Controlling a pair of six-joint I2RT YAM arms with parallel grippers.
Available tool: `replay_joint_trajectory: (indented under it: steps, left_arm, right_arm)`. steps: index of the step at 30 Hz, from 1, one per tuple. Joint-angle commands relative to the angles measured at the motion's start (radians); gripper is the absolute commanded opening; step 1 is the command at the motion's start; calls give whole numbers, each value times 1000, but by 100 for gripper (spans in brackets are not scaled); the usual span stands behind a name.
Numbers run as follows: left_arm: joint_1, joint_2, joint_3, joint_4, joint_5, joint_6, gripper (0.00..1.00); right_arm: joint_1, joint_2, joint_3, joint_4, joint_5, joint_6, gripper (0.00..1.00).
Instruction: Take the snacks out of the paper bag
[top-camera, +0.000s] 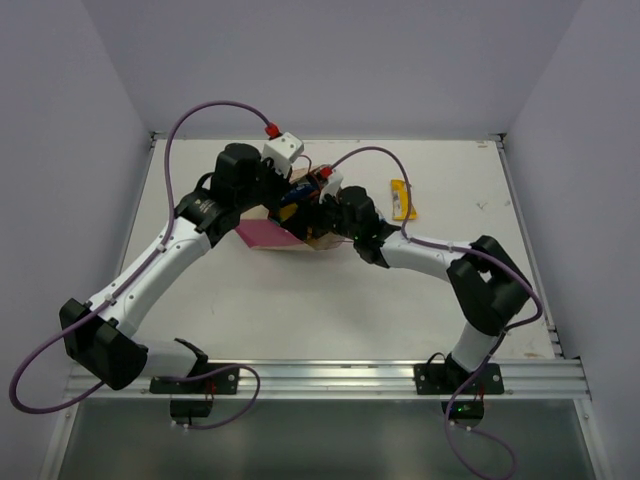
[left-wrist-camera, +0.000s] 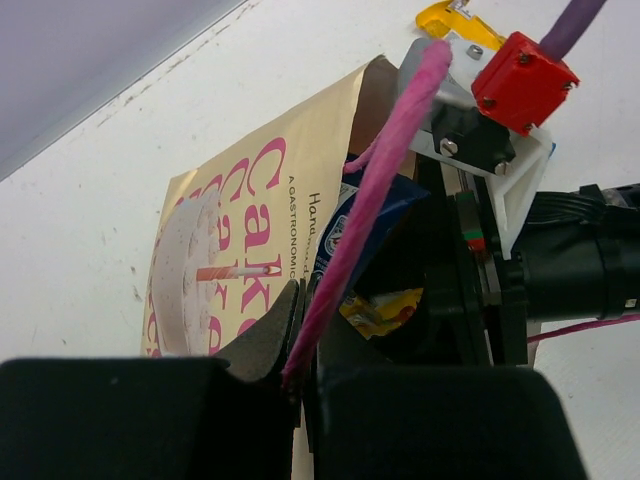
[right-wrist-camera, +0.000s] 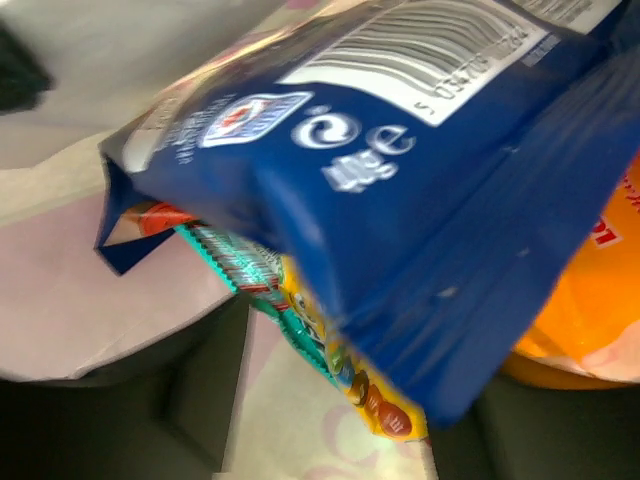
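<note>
Pinching the tan paper bag by its pink string handle, left claw anchors it; right claw (spread? can't tell) should ease a small yellow or teal packet out.

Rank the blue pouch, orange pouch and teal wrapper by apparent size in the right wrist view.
1. blue pouch
2. orange pouch
3. teal wrapper
The blue pouch covers much of both others, so their true sizes are unsure.

My left arm and right arm: white, chunky black joints, a purple cable looping off each. White wrist block with red plug, silver screws. Left pincer's all black.
</note>
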Motion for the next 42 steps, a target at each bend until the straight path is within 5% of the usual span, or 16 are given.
replay_joint_trajectory:
  steps: [1,10,21,28,34,40,41,42]
  left_arm:
    - [2,-23,-4,-9,-15,-24,0]
    - [3,-30,-19,-17,-55,-13,0]
    - [5,-41,-47,3,-67,-2,0]
    - [5,-49,-63,20,-67,11,0]
    - [3,-50,-70,13,-35,33,0]
    - [3,-55,-71,13,-30,39,0]
    - [3,-55,-70,11,-29,37,0]
    - [3,-55,-68,13,-21,37,0]
  right_arm:
    - [2,24,37,72,67,0,59]
    - [2,-86,-46,16,103,-41,0]
    - [-59,-422,-173,-157,146,-69,0]
    - [-387,-681,-199,-325,237,-88,0]
    - [-641,-511,-153,-332,353,-124,0]
    - [-728,-175,40,-319,277,-178,0]
    - [-728,-140,61,-326,287,-184,3]
    - [-727,-109,98,-338,327,-193,22]
